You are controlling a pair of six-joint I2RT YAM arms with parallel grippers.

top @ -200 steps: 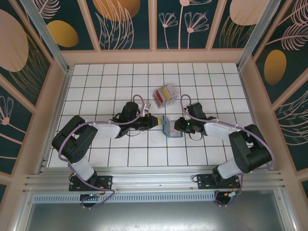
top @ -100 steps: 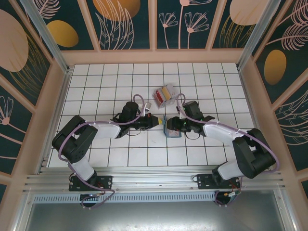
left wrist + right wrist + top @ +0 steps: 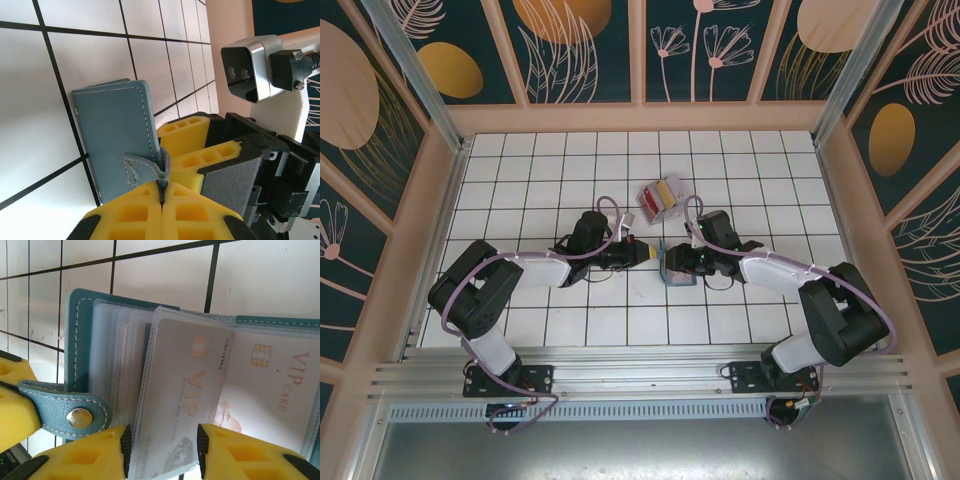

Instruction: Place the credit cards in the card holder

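Observation:
The teal card holder stands open on the tiles between both grippers. My left gripper is shut on its snap strap, with the holder's outer cover facing this wrist camera. In the right wrist view the card holder shows its clear pocket pages. A silver VIP credit card sits in one page and a pale VIP card lies in the page to its right. My right gripper is open, its pads flanking the silver card's page. More credit cards, red and yellow, lie behind.
A small clear plastic box holds the red and yellow cards, one tile behind the grippers. The right gripper's yellow fingers press close behind the holder in the left wrist view. Dark patterned walls ring the white tiled floor.
The right gripper has moved left up to the card holder and its jaws have widened. The left gripper has stayed shut on the strap in the same place.

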